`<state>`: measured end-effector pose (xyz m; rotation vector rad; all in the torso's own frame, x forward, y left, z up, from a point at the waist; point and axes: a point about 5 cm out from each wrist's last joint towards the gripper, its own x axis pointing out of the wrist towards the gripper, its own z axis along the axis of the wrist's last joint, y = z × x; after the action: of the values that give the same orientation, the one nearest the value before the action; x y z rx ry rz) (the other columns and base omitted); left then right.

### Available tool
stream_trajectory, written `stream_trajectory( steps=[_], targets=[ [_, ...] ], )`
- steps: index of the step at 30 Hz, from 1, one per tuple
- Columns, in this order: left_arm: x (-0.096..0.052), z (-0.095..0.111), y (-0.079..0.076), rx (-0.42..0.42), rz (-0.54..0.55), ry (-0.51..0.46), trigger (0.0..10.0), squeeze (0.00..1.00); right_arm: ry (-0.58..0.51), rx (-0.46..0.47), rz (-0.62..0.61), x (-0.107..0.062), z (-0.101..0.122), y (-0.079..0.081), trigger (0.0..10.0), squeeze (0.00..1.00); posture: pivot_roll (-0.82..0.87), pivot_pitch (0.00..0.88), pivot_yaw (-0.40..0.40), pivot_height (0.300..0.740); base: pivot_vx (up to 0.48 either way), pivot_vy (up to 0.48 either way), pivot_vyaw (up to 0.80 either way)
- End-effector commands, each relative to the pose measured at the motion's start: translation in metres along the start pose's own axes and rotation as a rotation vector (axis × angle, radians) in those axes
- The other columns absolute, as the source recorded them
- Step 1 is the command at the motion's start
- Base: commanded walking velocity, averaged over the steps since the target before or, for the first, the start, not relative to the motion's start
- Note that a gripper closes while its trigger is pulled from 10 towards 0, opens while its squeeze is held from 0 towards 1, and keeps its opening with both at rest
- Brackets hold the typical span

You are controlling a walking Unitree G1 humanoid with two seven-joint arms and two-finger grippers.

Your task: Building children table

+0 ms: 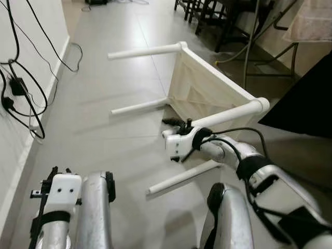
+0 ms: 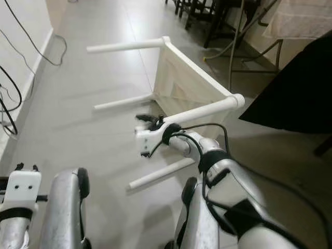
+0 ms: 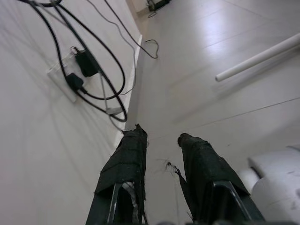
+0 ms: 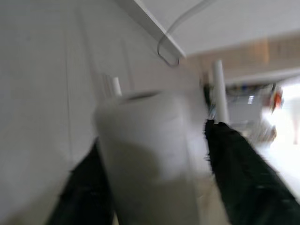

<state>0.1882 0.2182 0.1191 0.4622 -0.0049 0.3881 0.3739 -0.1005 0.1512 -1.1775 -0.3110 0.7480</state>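
The right gripper (image 1: 175, 123) has its jaws open around the free end of one white table leg (image 1: 228, 115); in the right wrist view that round leg (image 4: 147, 154) sits between the two black fingers (image 4: 239, 159), though the picture is blurred. The right arm (image 1: 244, 161) reaches forward and a little to the left from the robot's shoulder, elbow bent, with a black cable looping over the forearm.

The left gripper (image 3: 161, 183) hangs low beside the robot's left leg, its jaws released with a clear gap between the two fingers (image 3: 124, 164), pointing forward along the wall.

The small white desk (image 1: 207, 85) lies tipped on its side on the grey tiled floor (image 1: 104, 104), top facing away to the right. Four legs can be counted: the one between the right gripper's fingers, one lower leg (image 1: 184, 177) lying along the floor just under the right gripper, a far upper leg (image 1: 148, 51), and a far lower leg (image 1: 140, 106) close to the floor.

On the wall (image 3: 42, 140) to the left there is a socket (image 3: 63, 79) with two black plugs and several black cables (image 1: 21, 78) hanging in loops. Behind the desk stand dark chair legs (image 1: 207, 15) and a metal frame (image 1: 270, 57); a dark panel (image 1: 306, 104) stands to the right.
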Motion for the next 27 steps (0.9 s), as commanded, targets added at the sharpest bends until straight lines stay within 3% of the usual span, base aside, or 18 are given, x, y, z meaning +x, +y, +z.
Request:
stream_trajectory(
  steps=[1,2,4,5,7,8,9,11,13,15,17,18,21,23,24,26,27],
  targets=[
    [-0.001,-0.003,-0.003,0.009,-0.014,0.012,10.0,0.00,0.011,0.205,-0.054,0.001,-0.001,-0.007,10.0,1.00,0.13,0.000,-0.135,0.300,0.000,0.000,0.00],
    [-0.001,-0.003,-0.004,0.008,-0.015,0.011,10.0,0.00,0.002,0.288,-0.077,0.002,0.001,-0.010,10.0,1.00,0.13,0.000,-0.136,0.300,0.000,0.000,0.00],
    [-0.001,-0.003,-0.004,0.008,-0.015,0.011,10.0,0.00,-0.007,0.341,-0.088,0.003,0.001,-0.012,10.0,1.00,0.13,0.000,-0.136,0.300,0.000,0.000,0.00],
    [-0.002,-0.003,-0.005,0.007,-0.018,0.012,10.0,0.00,-0.041,0.465,-0.113,0.005,0.006,-0.017,10.0,1.00,0.13,0.000,-0.135,0.300,0.000,0.000,0.00],
    [-0.002,-0.003,-0.005,0.007,-0.018,0.012,10.0,0.00,-0.041,0.465,-0.113,0.005,0.006,-0.017,10.0,1.00,0.13,0.000,-0.135,0.300,0.000,0.000,0.00],
    [-0.002,-0.004,-0.006,0.006,-0.021,0.014,10.0,0.00,-0.105,0.557,-0.148,0.005,0.013,-0.023,10.0,1.00,0.12,0.000,-0.134,0.300,0.000,0.000,0.00],
    [-0.003,-0.005,-0.008,0.008,-0.026,0.020,10.0,0.00,-0.196,0.591,-0.171,0.002,0.023,-0.026,10.0,1.00,0.13,0.000,-0.134,0.300,0.000,0.000,0.00],
    [-0.004,-0.007,-0.009,0.010,-0.034,0.026,10.0,0.00,-0.316,0.598,-0.147,-0.005,0.039,-0.021,10.0,1.00,0.12,0.000,-0.129,0.300,0.000,0.000,0.00],
    [-0.004,-0.007,-0.009,0.010,-0.034,0.026,10.0,0.00,-0.316,0.598,-0.147,-0.005,0.039,-0.021,10.0,1.00,0.12,0.000,-0.129,0.300,0.000,0.000,0.00],
    [-0.004,-0.008,-0.009,0.017,-0.043,0.030,10.0,0.00,-0.398,0.513,-0.038,-0.018,0.052,0.001,10.0,1.00,0.11,0.000,-0.122,0.300,0.000,0.000,0.00],
    [-0.004,-0.008,-0.009,0.017,-0.043,0.030,10.0,0.00,-0.398,0.513,-0.038,-0.018,0.052,0.001,10.0,1.00,0.11,0.000,-0.122,0.300,0.000,0.000,0.00],
    [-0.003,-0.008,-0.009,0.020,-0.044,0.032,10.0,0.00,-0.433,0.492,0.027,-0.026,0.058,0.014,10.0,1.00,0.11,0.000,-0.121,0.300,0.000,0.000,0.00],
    [-0.002,-0.009,-0.008,0.022,-0.044,0.033,10.0,0.00,-0.445,0.532,0.075,-0.032,0.062,0.020,10.0,1.00,0.11,0.000,-0.121,0.300,0.000,0.000,0.00],
    [-0.001,-0.009,-0.009,0.022,-0.041,0.034,10.0,0.00,-0.327,0.936,-0.040,-0.030,0.045,0.001,10.0,1.00,0.11,0.000,-0.124,0.300,0.000,0.000,0.00],
    [-0.001,-0.009,-0.009,0.022,-0.041,0.034,10.0,0.00,-0.327,0.936,-0.040,-0.030,0.045,0.001,10.0,1.00,0.11,0.000,-0.124,0.300,0.000,0.000,0.00],
    [-0.002,-0.009,-0.009,0.022,-0.035,0.037,10.0,0.00,-0.260,1.196,-0.230,-0.030,0.031,-0.019,10.0,1.00,0.11,0.000,-0.132,0.300,0.000,0.000,0.00],
    [-0.002,-0.009,-0.009,0.022,-0.035,0.037,10.0,0.00,-0.260,1.196,-0.230,-0.030,0.031,-0.019,10.0,1.00,0.11,0.000,-0.132,0.300,0.000,0.000,0.00]
  ],
)
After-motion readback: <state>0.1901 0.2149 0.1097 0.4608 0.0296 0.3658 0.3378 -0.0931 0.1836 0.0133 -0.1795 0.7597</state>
